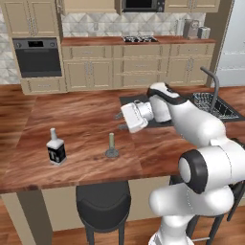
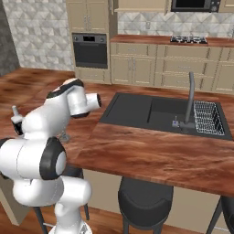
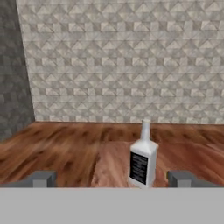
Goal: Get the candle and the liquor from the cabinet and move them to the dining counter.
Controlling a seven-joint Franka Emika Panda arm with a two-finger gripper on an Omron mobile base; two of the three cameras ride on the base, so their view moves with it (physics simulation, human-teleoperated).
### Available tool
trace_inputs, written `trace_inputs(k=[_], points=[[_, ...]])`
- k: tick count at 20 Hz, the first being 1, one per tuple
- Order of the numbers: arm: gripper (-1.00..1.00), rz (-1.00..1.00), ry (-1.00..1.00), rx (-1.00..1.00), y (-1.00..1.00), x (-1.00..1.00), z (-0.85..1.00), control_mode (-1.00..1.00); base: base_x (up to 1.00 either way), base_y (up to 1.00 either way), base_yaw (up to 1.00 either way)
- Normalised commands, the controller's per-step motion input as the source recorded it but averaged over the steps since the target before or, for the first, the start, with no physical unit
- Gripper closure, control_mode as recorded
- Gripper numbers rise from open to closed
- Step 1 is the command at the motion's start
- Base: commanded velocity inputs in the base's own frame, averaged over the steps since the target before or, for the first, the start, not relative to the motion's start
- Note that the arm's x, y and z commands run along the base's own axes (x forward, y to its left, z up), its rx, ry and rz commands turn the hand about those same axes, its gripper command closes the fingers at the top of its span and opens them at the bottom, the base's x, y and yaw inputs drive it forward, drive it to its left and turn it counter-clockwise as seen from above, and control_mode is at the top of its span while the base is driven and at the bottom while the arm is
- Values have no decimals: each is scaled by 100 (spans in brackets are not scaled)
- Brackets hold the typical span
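Observation:
The liquor [image 1: 56,148], a small square white bottle with a black label and a white cap, stands upright on the dining counter [image 1: 72,115] near its front left. The candle [image 1: 112,146], a pale taper in a dark round holder, stands upright to the bottle's right. My gripper [image 1: 120,121] hovers open and empty just behind and to the right of the candle, pointing left. In the hand view the liquor [image 3: 143,157] stands well ahead, right of centre, beyond the open gripper [image 3: 110,179]. The arm hides most of the liquor [image 2: 17,122] in the right base view. Beige wall cabinets [image 1: 91,5] hang on the far wall; which is the task's cabinet I cannot tell.
A black sink [image 2: 155,112] with a tall faucet [image 2: 189,100] and a dish rack [image 2: 208,118] takes up the counter's right part. Dark stools [image 1: 103,201] stand under the front edge. An oven [image 1: 38,57] and low drawer cabinets line the far wall.

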Motion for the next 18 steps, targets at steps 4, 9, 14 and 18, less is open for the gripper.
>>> trace_inputs(k=[4,9,14,18], points=[[-100,-7,0,0,0,-88,42,-100,0,0,0],[-100,-9,0,0,0,-95,41,-100,0,0,0],[-100,-11,0,0,0,-100,38,-100,0,0,0],[-100,-11,1,0,0,-100,40,-100,0,0,0]])
